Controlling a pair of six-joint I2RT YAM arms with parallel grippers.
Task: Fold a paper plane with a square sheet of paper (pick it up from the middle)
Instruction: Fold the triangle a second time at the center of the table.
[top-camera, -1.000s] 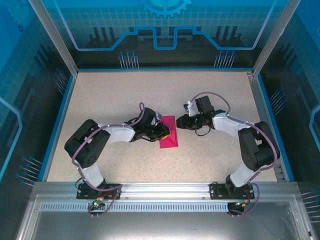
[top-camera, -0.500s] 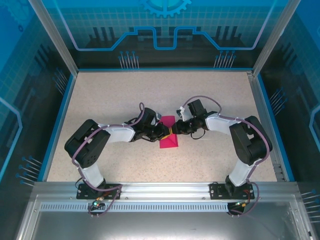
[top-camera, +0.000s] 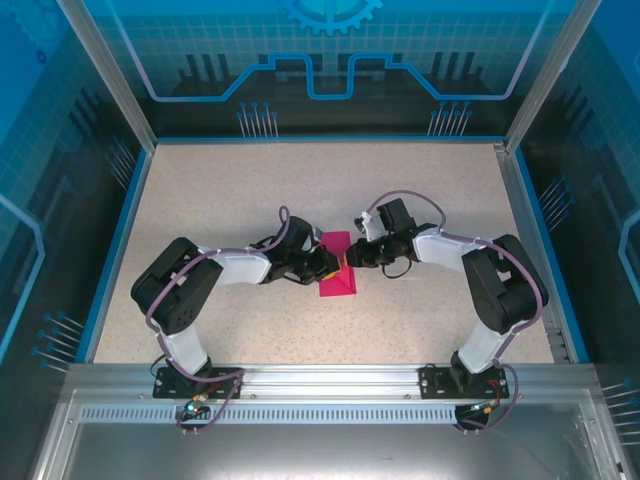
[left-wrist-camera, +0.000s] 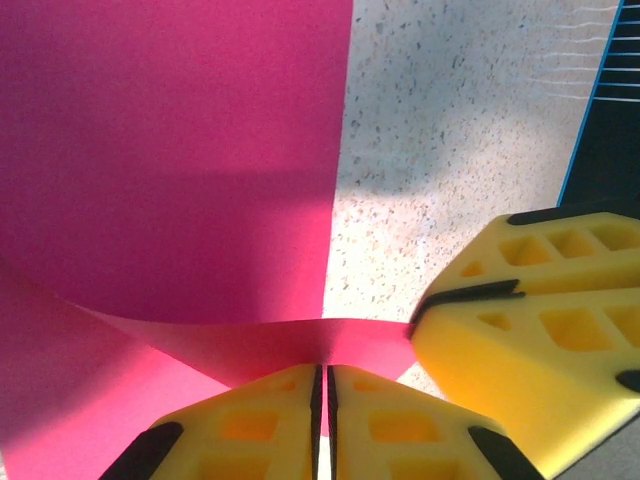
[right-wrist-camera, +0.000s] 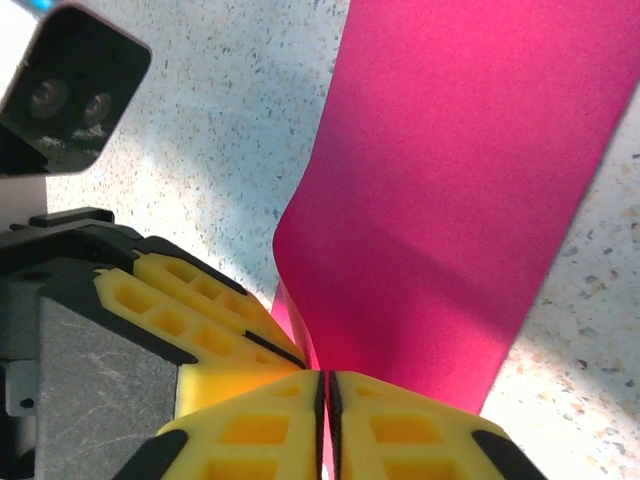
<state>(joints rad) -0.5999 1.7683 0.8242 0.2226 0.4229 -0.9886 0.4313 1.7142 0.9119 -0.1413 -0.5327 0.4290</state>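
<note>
Left fingers (left-wrist-camera: 250, 430) and right fingers (right-wrist-camera: 400, 430) are each pinched nearly closed on the folded pink paper (left-wrist-camera: 170, 150).

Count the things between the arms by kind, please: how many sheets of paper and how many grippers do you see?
paper: 1
grippers: 2, the left gripper and the right gripper
total: 3

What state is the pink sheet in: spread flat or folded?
Folded, not flat: the square sheet of paper is doubled into a narrow strip, curling up where the left gripper and right gripper pinch it.
</note>
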